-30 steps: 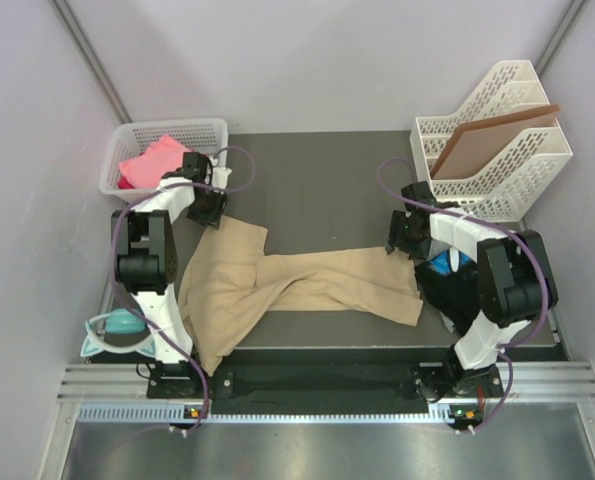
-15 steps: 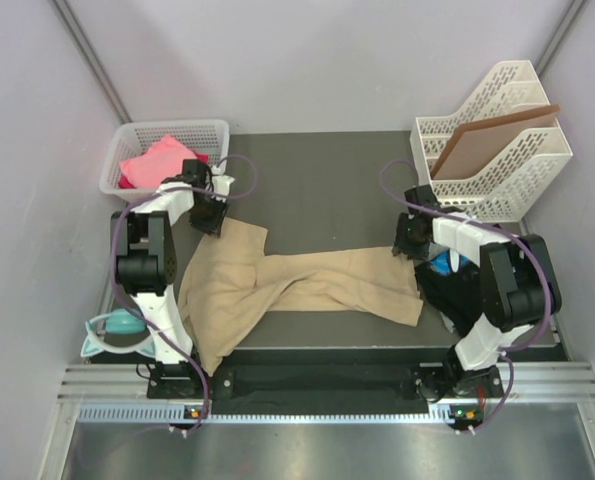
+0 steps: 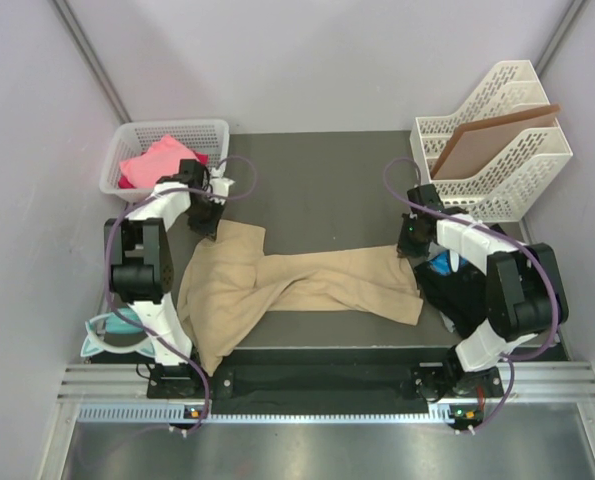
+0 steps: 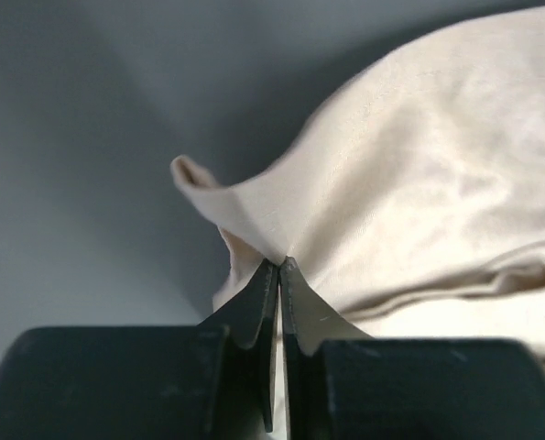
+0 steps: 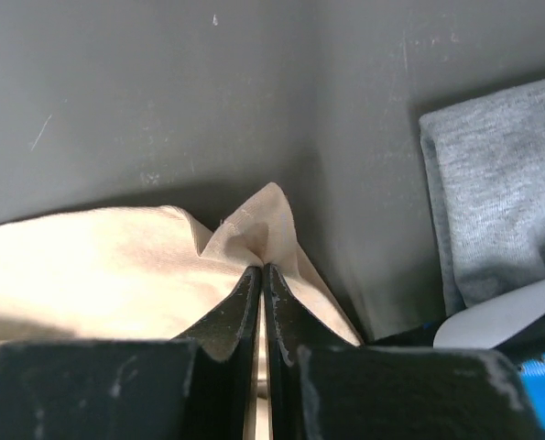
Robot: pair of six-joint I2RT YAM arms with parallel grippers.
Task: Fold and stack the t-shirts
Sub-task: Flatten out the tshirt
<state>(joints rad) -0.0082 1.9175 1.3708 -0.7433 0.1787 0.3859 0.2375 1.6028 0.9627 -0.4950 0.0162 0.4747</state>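
My left hand [image 3: 210, 222] is pinched shut on the upper-left corner of the tan t-shirt [image 3: 297, 285]. My right hand [image 3: 407, 248] is clamped on its upper-right corner. Each wrist view shows a small peak of beige cloth caught between closed jaws.

I judge the task barely begun. The tan shirt lies across the middle of the bench [image 3: 317, 170] as a twisted band, bunched at lower left and not yet spread flat, so no fold is made. The pink t-shirt [image 3: 157, 160] sits as a loose heap in the white basket [image 3: 167, 126] at upper left. A dark pile of cloth [image 3: 445, 292] with a bit of blue lies at the right under my right arm. I cannot tell whether it is folded. No stack is visible.

The basket is just beside my left hand, and the white file rack [image 3: 497, 175] with its brown board [image 3: 492, 140] stands near my right one. I expect both to limit how wide I can stretch the shirt. A teal round object [image 3: 117, 325] rests at lower left, clear of the cloth.
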